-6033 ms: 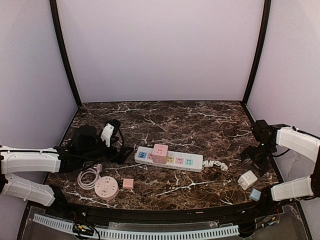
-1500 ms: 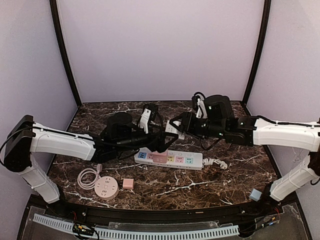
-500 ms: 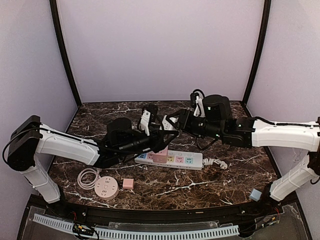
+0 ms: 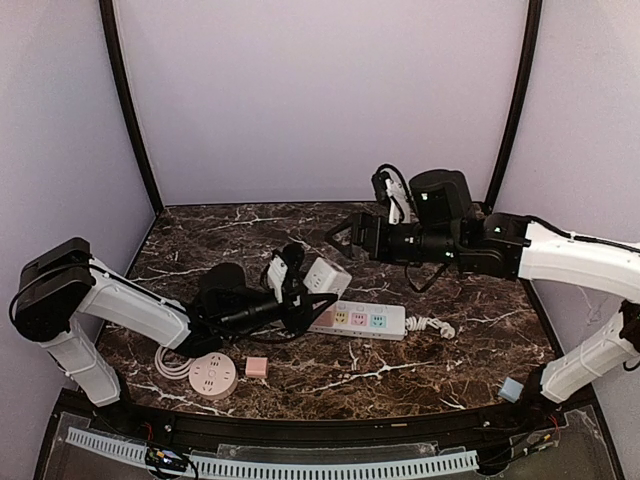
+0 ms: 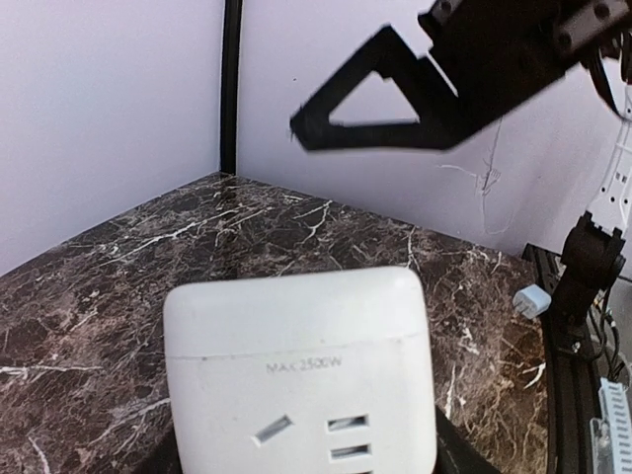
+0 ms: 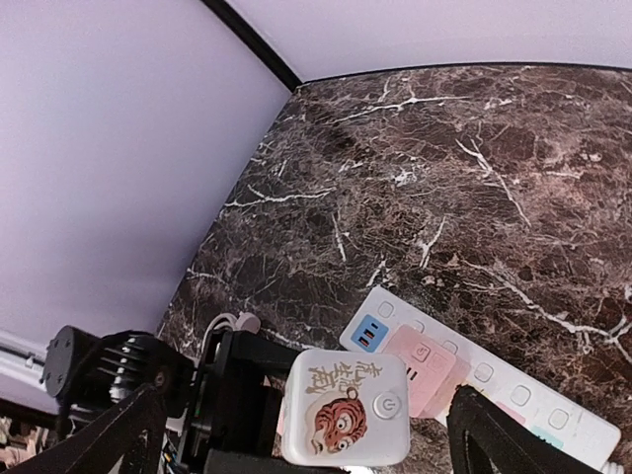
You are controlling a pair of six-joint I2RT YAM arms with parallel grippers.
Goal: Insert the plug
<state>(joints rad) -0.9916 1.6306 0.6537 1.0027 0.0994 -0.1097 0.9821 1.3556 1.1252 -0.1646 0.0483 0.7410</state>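
Note:
The plug is a white cube (image 4: pixel 327 274) with a tiger picture on one face (image 6: pixel 346 405) and socket slots on another (image 5: pixel 301 365). My left gripper (image 4: pixel 300 287) is shut on it and holds it tilted just above the left end of the white power strip (image 4: pixel 370 320). A pink cube (image 6: pixel 425 360) sits plugged into the strip (image 6: pixel 494 380). My right gripper (image 4: pixel 345 232) hangs open above and behind the plug, touching nothing. In the right wrist view its fingers (image 6: pixel 109 434) stand wide on either side of the plug, well above it.
A round pink socket (image 4: pixel 212 376), a coiled white cable (image 4: pixel 175 357) and a small pink cube (image 4: pixel 256 367) lie at the front left. The strip's white cord (image 4: pixel 430 326) trails right. A light-blue cube (image 4: pixel 510 389) sits at the front right edge.
The right gripper has opened, let go of the white plug and lifted back. The left gripper, holding the plug, has drawn back left and lower, toward the strip's left end.

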